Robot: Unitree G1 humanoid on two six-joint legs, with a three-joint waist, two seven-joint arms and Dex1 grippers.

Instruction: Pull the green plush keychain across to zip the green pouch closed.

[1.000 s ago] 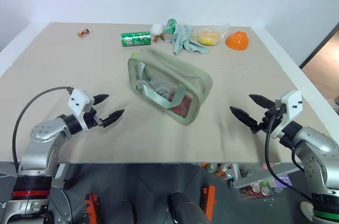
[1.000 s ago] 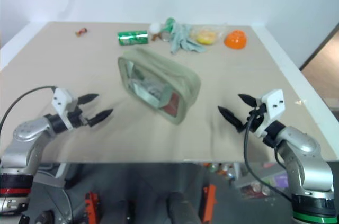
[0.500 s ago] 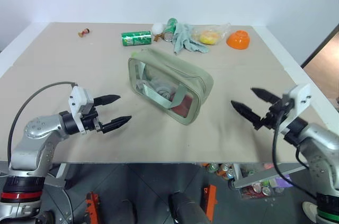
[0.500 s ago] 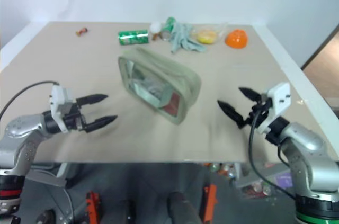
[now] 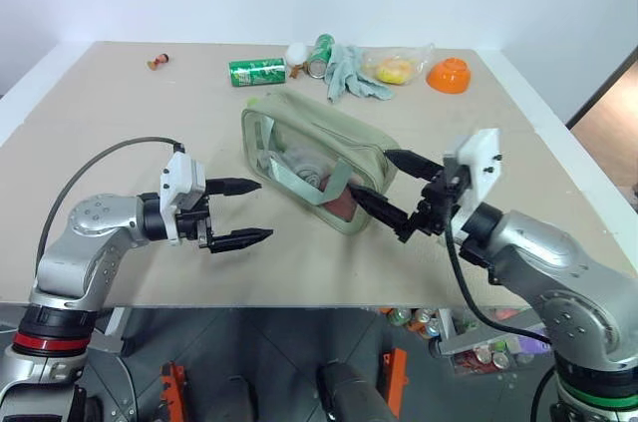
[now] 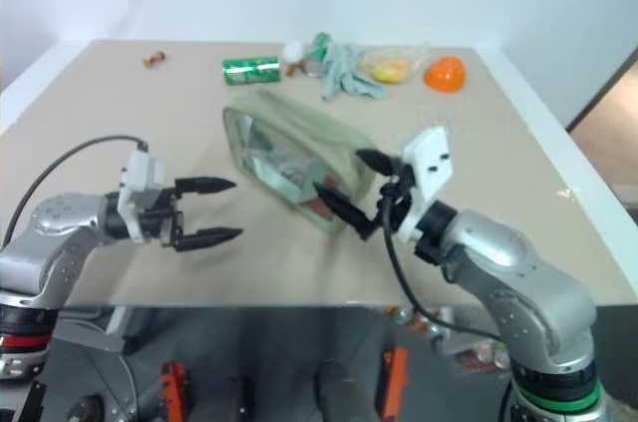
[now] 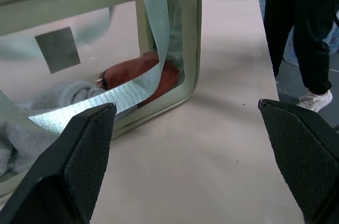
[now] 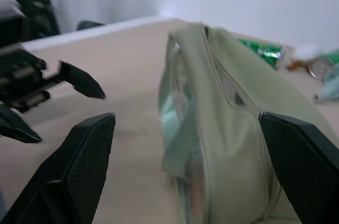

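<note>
The green pouch (image 5: 329, 148) lies slantwise mid-table, its zipper top facing right and its clear side with a webbing handle (image 7: 114, 99) facing left. A small lime-green blob at the pouch's far corner looks like the green plush keychain (image 5: 256, 100). My right gripper (image 5: 371, 174) is open at the pouch's near right end, one finger over the top and one by the near corner; whether they touch it I cannot tell. My left gripper (image 5: 265, 209) is open, pointing at the clear side from a short way off. Red and grey things show inside.
Along the table's far edge lie a green soda can (image 5: 255, 72), a grey-green glove (image 5: 351, 75), a bagged yellow thing (image 5: 394, 69), an orange bowl (image 5: 448, 75) and a small spool (image 5: 157, 62). A person's legs (image 7: 302, 33) stand beyond the table.
My right gripper swept left and up from the table's right side to the pouch's near end. The left gripper moved right toward the pouch and turned to face it. Both stayed open.
</note>
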